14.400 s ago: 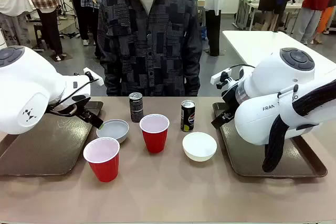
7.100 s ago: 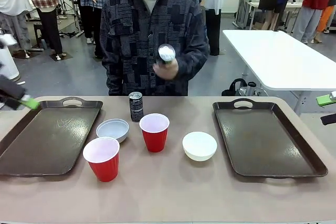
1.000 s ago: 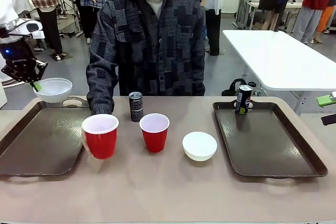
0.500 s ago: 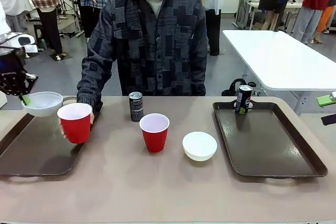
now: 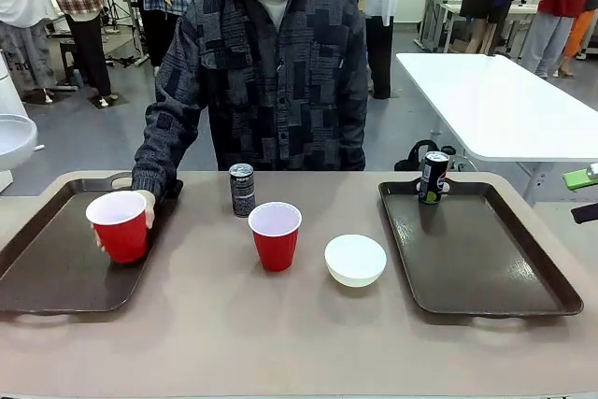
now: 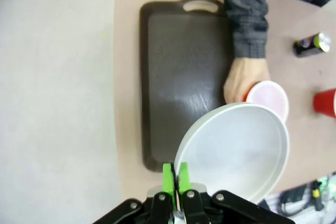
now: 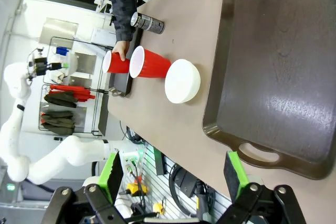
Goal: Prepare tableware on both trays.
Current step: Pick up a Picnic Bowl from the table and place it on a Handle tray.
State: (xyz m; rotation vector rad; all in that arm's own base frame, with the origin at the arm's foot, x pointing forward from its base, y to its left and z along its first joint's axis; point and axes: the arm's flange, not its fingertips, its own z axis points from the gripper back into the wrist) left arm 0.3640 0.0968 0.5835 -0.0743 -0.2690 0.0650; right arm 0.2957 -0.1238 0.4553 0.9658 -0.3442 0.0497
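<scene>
Placement of the white bowl is on: my left end effector pinches its rim, closed tight, high above the left tray edge, where a person's hand sets a red cup (mind it). Next, I'd lower onto bare tray floor. Right end effector gapes wide, empty.

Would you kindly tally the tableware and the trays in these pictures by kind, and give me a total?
Red cups: 2
White bowls: 2
Drink cans: 2
Trays: 2
Total: 8
</scene>
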